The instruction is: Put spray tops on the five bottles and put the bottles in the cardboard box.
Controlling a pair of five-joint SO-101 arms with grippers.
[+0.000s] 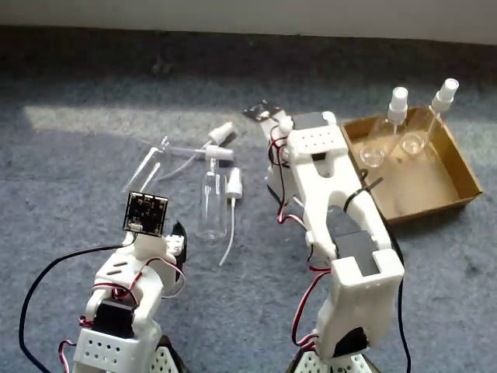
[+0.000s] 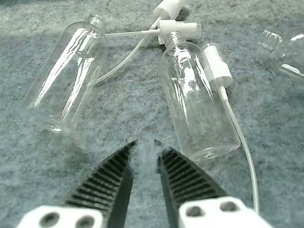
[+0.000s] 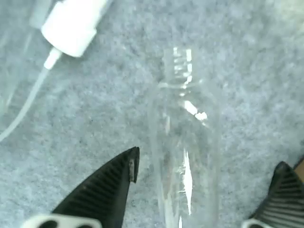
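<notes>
**Bottle three of five lined up for a grasp; two already boxed**

Judging by the layout, the job is about two-fifths done. Two capped bottles (image 1: 394,128) stand upright in the cardboard box (image 1: 435,208), at 2 o'clock in the high view. Three bare bottles lie on the grey carpet (image 1: 85,93).

The step in hand looks like picking up one of these. The right gripper (image 3: 209,159) has its jaws spread wide to either side of a clear bottle (image 3: 185,142) that lies flat on the carpet. Neither jaw touches it. This bottle's long axis runs straight along the gripper's reach, with the open threaded neck pointing away from the wrist.

The left gripper (image 2: 145,147) hovers low at 8 o'clock. Its jaws are only a sliver apart and hold nothing.

Ahead of the left gripper, near the centre of the high view, lies the middle bottle (image 1: 211,198), neck to 12 o'clock and base to 6. Farther out at 10 o'clock lies the outer bottle (image 1: 147,167), neck tilted toward 1 o'clock.

Three loose spray tops with thin dip tubes lie around the two necks. The nearest spray top (image 1: 234,183) lies just beside the middle bottle's shoulder.

The next move probably calls for the right jaws to close across the bottle's round body. It should be gripped firmly enough that the slick plastic does not roll or squirt out, then raised neck-up. The left gripper would then need to open and fetch a spray top, feeding the tube into the neck.
</notes>
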